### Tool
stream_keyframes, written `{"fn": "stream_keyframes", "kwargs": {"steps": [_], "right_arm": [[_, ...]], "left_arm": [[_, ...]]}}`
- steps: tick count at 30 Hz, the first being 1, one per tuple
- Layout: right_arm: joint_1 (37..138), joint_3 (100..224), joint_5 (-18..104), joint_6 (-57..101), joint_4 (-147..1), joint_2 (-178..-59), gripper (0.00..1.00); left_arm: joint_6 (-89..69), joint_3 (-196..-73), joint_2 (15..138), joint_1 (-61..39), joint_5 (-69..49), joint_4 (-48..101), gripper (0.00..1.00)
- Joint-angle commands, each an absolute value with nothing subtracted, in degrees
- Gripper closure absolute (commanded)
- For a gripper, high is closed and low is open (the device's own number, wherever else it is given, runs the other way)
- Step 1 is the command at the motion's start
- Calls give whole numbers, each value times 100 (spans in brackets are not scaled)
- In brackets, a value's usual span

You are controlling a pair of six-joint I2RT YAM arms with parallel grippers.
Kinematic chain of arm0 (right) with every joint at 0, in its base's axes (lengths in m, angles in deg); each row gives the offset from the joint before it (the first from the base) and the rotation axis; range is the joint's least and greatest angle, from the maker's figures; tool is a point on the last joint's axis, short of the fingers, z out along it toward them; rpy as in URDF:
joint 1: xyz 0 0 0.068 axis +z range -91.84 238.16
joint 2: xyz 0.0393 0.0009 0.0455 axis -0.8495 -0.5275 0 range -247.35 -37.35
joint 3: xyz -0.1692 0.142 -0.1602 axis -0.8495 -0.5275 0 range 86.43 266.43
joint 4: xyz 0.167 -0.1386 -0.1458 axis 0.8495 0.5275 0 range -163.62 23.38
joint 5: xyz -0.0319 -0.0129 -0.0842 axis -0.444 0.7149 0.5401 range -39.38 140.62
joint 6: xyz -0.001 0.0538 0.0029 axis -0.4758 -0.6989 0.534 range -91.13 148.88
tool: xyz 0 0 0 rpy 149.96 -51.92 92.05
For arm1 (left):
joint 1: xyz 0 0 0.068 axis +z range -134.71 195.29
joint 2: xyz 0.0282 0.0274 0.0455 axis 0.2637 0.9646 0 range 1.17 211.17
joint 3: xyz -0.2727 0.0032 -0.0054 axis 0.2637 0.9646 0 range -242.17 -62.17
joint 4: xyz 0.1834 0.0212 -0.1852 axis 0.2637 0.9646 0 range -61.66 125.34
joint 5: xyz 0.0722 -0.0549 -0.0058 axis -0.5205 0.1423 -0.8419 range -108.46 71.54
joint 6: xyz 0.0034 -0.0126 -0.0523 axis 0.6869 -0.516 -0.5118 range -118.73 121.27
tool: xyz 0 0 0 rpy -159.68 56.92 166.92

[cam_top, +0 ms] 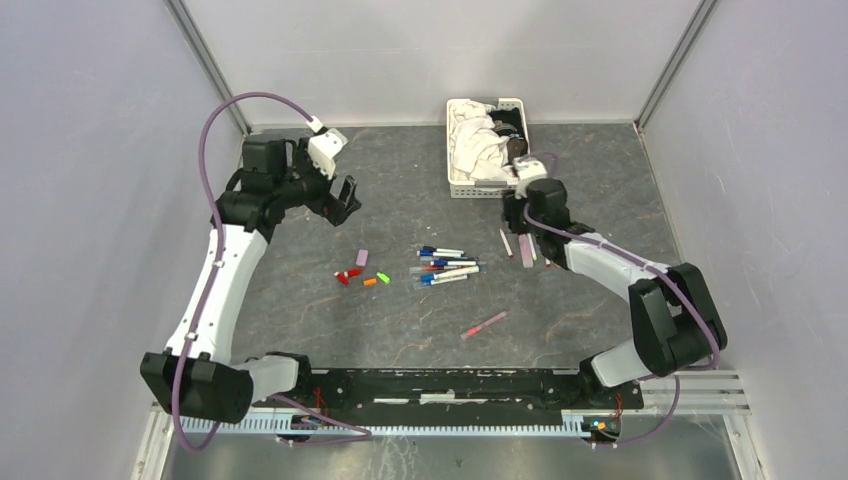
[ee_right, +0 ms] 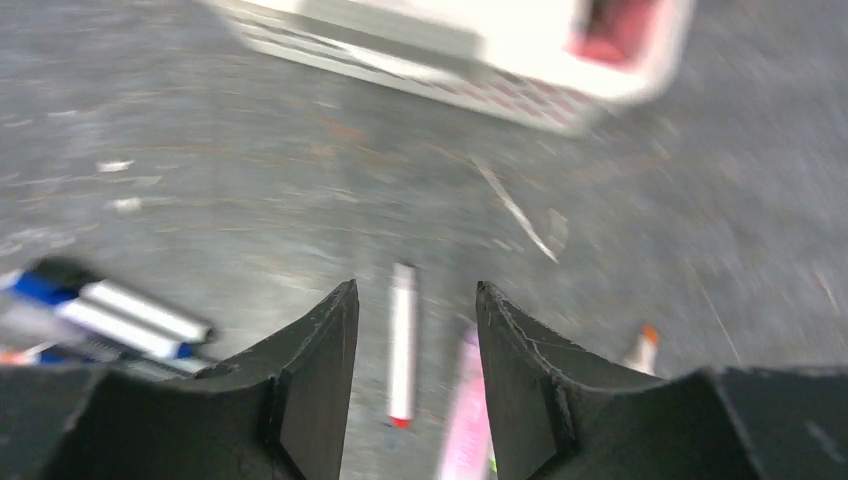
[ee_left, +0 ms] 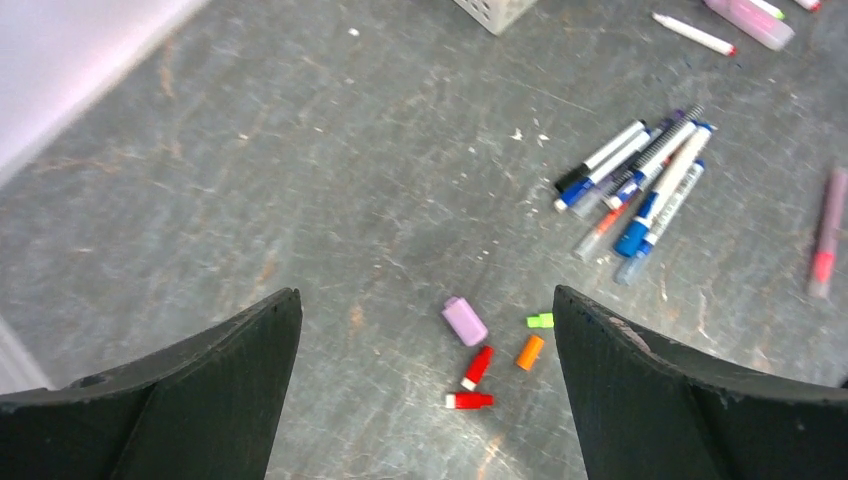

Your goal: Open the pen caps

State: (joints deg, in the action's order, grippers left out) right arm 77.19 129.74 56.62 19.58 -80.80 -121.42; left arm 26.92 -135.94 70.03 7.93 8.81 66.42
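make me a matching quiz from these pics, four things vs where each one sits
Things: 1 basket; 2 pink pen; 3 lilac cap; 4 red-tipped pen
Places: A alone, on the near side of the pen pile; B far edge; C by the right gripper; D just left of the pen pile
Pairs: 1-B, 2-A, 3-D, 4-C

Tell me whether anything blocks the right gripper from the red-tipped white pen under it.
Nothing visible does. The right gripper is open above the white pen, and its line down to it is clear. A pink pen lying close beside it may crowd one finger.
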Motion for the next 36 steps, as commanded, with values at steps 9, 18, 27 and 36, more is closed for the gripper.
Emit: {"fn": "stream_keyframes", "kwargs": {"steps": [9,18,27,36], "right_arm": [[9407,15229,3709,4222,-6877,-13917,52],[9562,15206,3630,4303,-6862,-14426,55],[9556,15276,3955,4329,-6889,-14691,65],[9551,15055,4108,4270,-6986,-14763,64]], "left_arm": [[2840,-13430,7603,817,1919,7595,0],[2790,-13230,7403,824,1809,7450,0],[2785,-13162,7403,821,1995,7472,0],[2816,-13151,7394,818,2029,7476,0]]}}
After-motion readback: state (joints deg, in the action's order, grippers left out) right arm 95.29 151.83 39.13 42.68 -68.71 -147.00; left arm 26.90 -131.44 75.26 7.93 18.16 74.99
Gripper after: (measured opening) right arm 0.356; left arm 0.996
